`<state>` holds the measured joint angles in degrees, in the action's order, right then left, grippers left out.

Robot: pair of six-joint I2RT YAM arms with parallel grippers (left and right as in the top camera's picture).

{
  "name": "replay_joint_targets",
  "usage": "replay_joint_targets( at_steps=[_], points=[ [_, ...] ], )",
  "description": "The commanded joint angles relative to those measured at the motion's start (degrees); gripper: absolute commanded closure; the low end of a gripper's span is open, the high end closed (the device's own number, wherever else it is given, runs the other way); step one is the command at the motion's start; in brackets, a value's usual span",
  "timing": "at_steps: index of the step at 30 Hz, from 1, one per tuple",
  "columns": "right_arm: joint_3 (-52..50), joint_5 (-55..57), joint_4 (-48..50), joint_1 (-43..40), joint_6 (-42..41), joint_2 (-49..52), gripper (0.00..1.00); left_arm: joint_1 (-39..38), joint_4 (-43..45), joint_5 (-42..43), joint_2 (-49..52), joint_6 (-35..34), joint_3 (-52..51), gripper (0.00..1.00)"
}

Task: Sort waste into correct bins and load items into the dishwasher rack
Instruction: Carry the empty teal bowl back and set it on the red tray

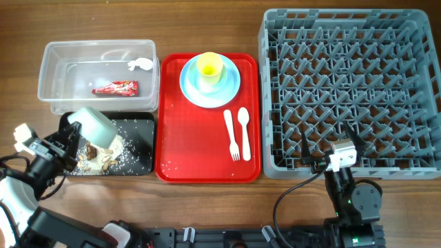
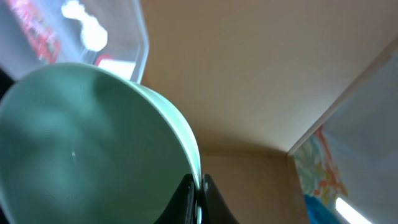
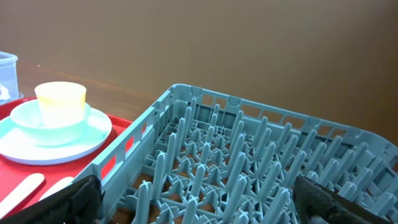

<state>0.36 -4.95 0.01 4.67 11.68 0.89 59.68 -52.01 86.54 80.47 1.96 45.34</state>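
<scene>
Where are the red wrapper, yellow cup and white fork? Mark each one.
red wrapper point(image 1: 115, 87): overhead view, middle of the foil.
yellow cup point(image 1: 210, 67): overhead view, inside its open mouth.
white fork point(image 1: 230, 131): overhead view, midway along the handle.

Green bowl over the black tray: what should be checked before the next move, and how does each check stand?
1. Grip: left end effector shut on the green bowl rim: ok.
2. Position: bowl tipped above the black tray, not the clear tub: ok.
3. Spill: scraps lie inside the tray: ok.
4. Bowl fully emptied: cannot tell; the close view is blurred.
5. Other arm: right end effector open, holding nothing: ok.
6. Room for the bowl in the rack: ok.
</scene>
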Motion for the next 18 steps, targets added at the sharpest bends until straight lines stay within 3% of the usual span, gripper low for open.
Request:
replay_joint_targets(
  at_steps=[1,5,8,14,18],
  points=[
    [-0.07,-0.7,0.28,-0.28,0.28,-0.31,0.0,-0.46,-2.71,1.31,0.22,0.44,-0.09,0.96],
    [-0.07,-0.7,0.31,-0.28,0.31,-0.31,0.0,-6.34,-7.3,-5.55,-0.96,0.85,-0.07,0.96],
    [-0.07,-0.7,0.31,-0.28,0.31,-0.31,0.0,-17.68,-7.37,-7.87,-4.7,-0.42,1.07,0.96],
    [-0.07,-0.7,0.28,-0.28,0.31,-0.31,0.0,-39.21,0.48,-31.71,-12.28,-24.11,9.44,0.96],
    [-0.04,-0.72,0.28,-0.28,0.31,-0.31,0.0,-60.74,5.77,-59.06,-16.7,-36.26,9.81,0.96]
  ],
)
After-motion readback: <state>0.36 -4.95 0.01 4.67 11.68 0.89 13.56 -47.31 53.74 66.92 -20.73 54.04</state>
